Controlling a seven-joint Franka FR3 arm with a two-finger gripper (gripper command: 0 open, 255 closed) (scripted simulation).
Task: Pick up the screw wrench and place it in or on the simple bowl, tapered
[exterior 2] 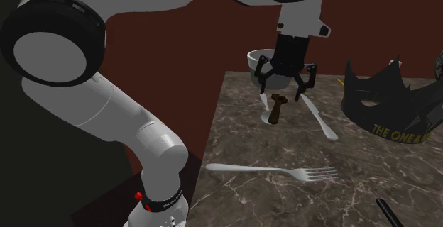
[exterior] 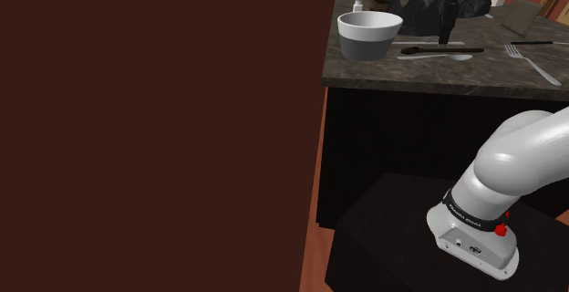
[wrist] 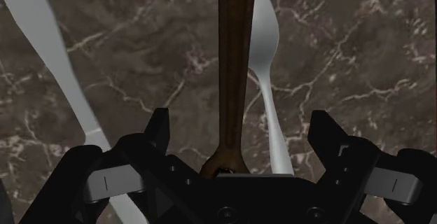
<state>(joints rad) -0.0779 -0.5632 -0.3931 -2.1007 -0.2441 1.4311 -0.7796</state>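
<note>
**newbie_q:** ok so where's the wrench sitting right now?

**armwatcher:** The brown, rusty-looking wrench (wrist: 231,68) is lying flat on the dark marbled countertop (exterior 2: 241,147), upper middle of the second exterior view. The gripper (exterior 2: 285,87) hangs right over it. On the wrist cam the wrench runs straight out from between the two black fingers (wrist: 157,131), with one end tucked in near the palm.

**newbie_q:** grabbed or not?

**armwatcher:** Nope, not grabbed. The jaws are spread wide with bare marble showing either side of the wrench, and neither finger touches it.

**newbie_q:** and the bowl?

**armwatcher:** The bowl (exterior: 369,35) has a white rim and a grey body. It's in the upper right of the shoulder view, near the counter's left end. The wrench is the dark bar on the counter just to its right, and they're apart, not touching. In the second exterior view the bowl peeks out behind the gripper at the far edge.

**newbie_q:** anything else around?

**armwatcher:** A pale spoon (wrist: 262,54) lies right alongside the wrench, so close I can't tell if they touch. A second pale utensil (wrist: 42,40) is off on the other side, well clear of it. There's a fork (exterior 2: 277,170) in the lower middle of the second exterior view, nearer the camera, and a jagged black crown (exterior 2: 383,98) at its right edge. The white arm (exterior 2: 106,105) fills that view's left side.
</note>
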